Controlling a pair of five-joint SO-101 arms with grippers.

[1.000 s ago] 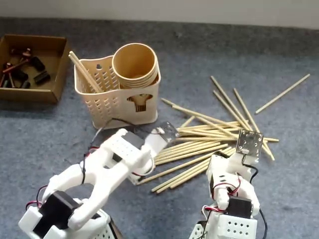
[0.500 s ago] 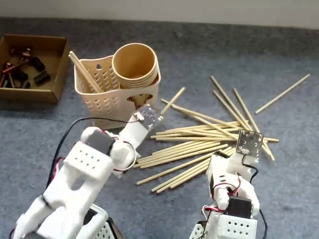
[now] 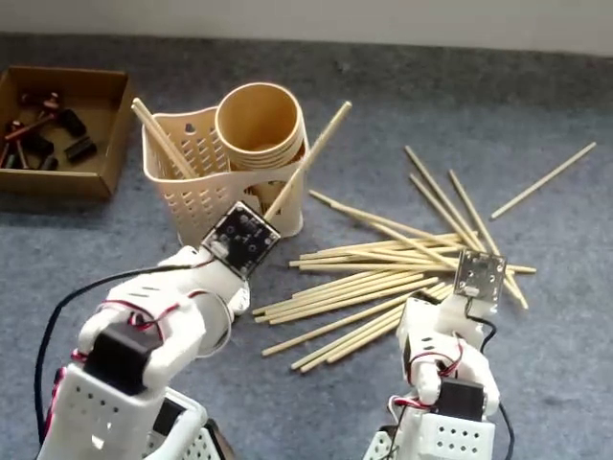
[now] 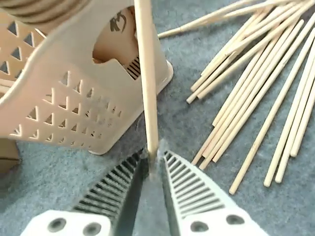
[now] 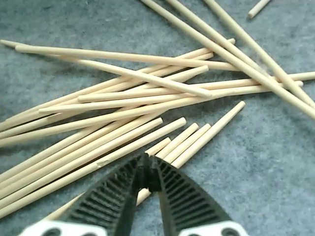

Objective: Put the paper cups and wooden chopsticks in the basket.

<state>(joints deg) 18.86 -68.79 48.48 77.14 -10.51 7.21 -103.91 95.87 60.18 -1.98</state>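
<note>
Left gripper (image 4: 150, 158) clamps one pale wooden chopstick (image 3: 311, 153) by its end, beside the cream perforated plastic basket (image 3: 192, 196).
The gripped end is hidden between the jaws. The stick tilts up across the basket's corner; whether it touches is unclear. Stacked tan paper cups (image 3: 259, 120) sit in the basket, cut off in the left wrist view. Right gripper (image 5: 146, 167) is closed and empty over the loose chopstick pile (image 3: 383, 278).

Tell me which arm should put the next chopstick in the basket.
Left. The left tool is shut on a chopstick, held up close by the basket. The right tool is shut on nothing, low over the loose chopsticks.
</note>
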